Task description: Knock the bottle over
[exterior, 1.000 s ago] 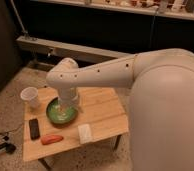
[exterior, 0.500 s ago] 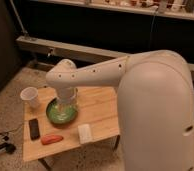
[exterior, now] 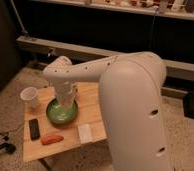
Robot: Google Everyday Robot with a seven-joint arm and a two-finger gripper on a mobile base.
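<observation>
White robot arm [exterior: 130, 100] fills the right side of the view. Its big rounded body stands in front of the bench's right edge, and the forearm reaches left over the bench top.

Wooden bench [exterior: 88, 102], small and rectangular, seen from above at an angle, on a speckled floor.

Gripper [exterior: 66, 97] hangs at the end of the forearm, pointing down. It is over the middle of the bench, above the bowl, and whether it is touching it or off it can't be told. Whether the gripper is apart or together: cannot tell. What it holds, if anything: cannot tell.

Green bowl [exterior: 57, 115], round and shallow, at bench centre, a bit toward the left edge. Pale glints inside; contents can't be made out.

White cup [exterior: 30, 97], upright at the far left corner, apart from the bowl. The inside is not readable.

Black flat device [exterior: 34, 128] lies along the left edge, nearer the front than the cup.

White flat block [exterior: 84, 133] sits toward the front right corner, next to the arm's body.

Orange-red oblong item [exterior: 52, 139] lies by the front edge, between the black device and the white block.

Bottle: can't be picked out on the bench. The gripper and wrist cover the spot behind the bowl, so its place can't be told.
</observation>
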